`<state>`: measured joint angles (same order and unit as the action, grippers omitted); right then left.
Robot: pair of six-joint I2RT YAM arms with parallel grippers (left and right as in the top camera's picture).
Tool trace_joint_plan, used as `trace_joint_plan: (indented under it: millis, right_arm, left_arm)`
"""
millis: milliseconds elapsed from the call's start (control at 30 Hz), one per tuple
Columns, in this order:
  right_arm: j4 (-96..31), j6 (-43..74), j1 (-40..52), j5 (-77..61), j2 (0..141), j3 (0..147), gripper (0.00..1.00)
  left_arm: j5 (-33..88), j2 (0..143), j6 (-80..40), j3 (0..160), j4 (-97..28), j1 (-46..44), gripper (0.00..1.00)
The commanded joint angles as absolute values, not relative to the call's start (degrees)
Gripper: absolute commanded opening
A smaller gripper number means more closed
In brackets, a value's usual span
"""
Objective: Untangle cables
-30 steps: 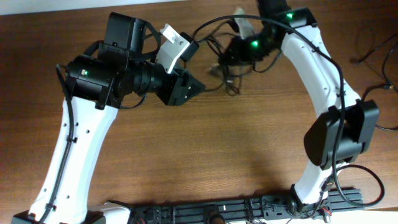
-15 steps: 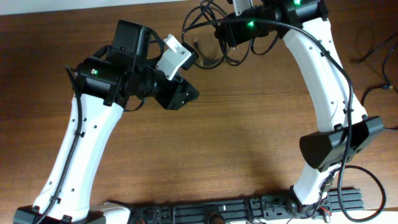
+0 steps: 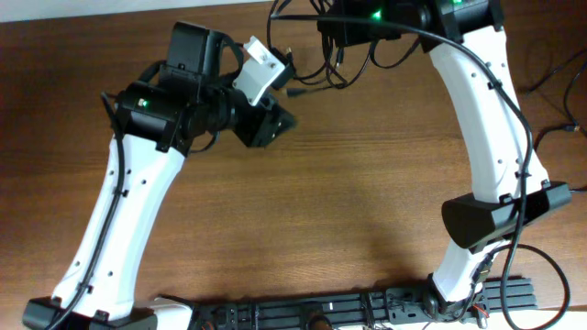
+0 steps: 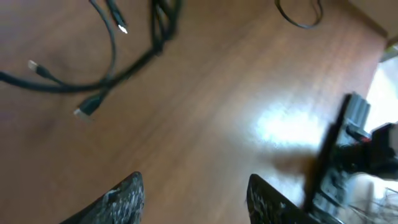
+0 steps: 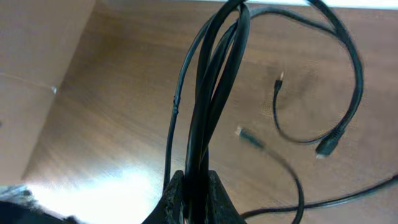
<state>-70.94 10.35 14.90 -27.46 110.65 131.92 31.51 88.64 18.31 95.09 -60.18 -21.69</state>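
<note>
The cables (image 3: 316, 57) are thin black cords bunched at the table's far edge. In the right wrist view my right gripper (image 5: 194, 186) is shut on a bundle of these cables (image 5: 211, 93), which hang in long loops with small plugs dangling over the wood. In the overhead view the right gripper (image 3: 335, 32) is at the top centre. My left gripper (image 3: 280, 117) is open and empty, just left of and below the bunch. In the left wrist view the left gripper (image 4: 196, 198) hovers over bare wood, and the cables (image 4: 118, 59) lie beyond it with loose plug ends.
Other black cords (image 3: 550, 69) lie at the table's right edge. A black rail (image 3: 367, 307) runs along the near edge between the arm bases. The brown wooden table (image 3: 348, 202) fills the middle.
My right gripper has moved up and away toward the far edge, carrying the cable bundle with it. My left arm has shifted slightly up and right, still open.
</note>
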Motion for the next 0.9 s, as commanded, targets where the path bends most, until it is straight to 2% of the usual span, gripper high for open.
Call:
trace_joint_plan:
  millis: [0, 200, 367, 500, 700, 733, 767, 800, 867]
  right_arm:
    - [-73.14, 14.57, 14.83, -29.87, 110.3, 134.41, 0.04]
    - [-74.56, 16.38, 14.83, -36.86, 110.3, 134.5, 0.04]
    - [-73.73, 18.52, 13.82, -37.58, 110.3, 134.61, 0.04]
    - [-72.07, 20.08, 12.99, -42.96, 110.3, 134.61, 0.04]
    - [-70.46, 21.56, 12.99, -43.42, 110.3, 134.61, 0.04]
    - [-70.48, 21.58, 12.99, -43.81, 110.3, 134.61, 0.04]
    - [-70.48, 21.58, 12.99, -44.97, 110.3, 134.61, 0.04]
    - [-70.48, 21.87, 12.99, -45.95, 110.3, 134.61, 0.04]
    - [-70.48, 23.07, 12.99, -47.7, 110.3, 134.61, 0.04]
  left_arm:
    - [26.68, 90.43, 19.18, 94.74, -54.7, -21.65, 0.52]
    - [24.58, 91.94, 19.77, 94.74, -47.31, -21.65, 0.53]
    - [25.41, 92.05, 25.5, 94.11, -48.71, -21.67, 0.57]
    - [31.2, 92.05, 31.86, 91.39, -48.64, -21.78, 0.61]
    - [33.26, 92.03, 33.06, 90.83, -48.07, -21.87, 0.6]
    - [33.28, 92.05, 33.06, 90.83, -48.07, -21.87, 0.49]
    - [33.26, 92.05, 33.06, 90.83, -47.94, -21.87, 0.29]
    - [33.28, 92.05, 33.04, 90.83, -47.57, -21.87, 0.17]
    - [33.28, 92.05, 33.04, 90.83, -47.16, -21.87, 0.0]
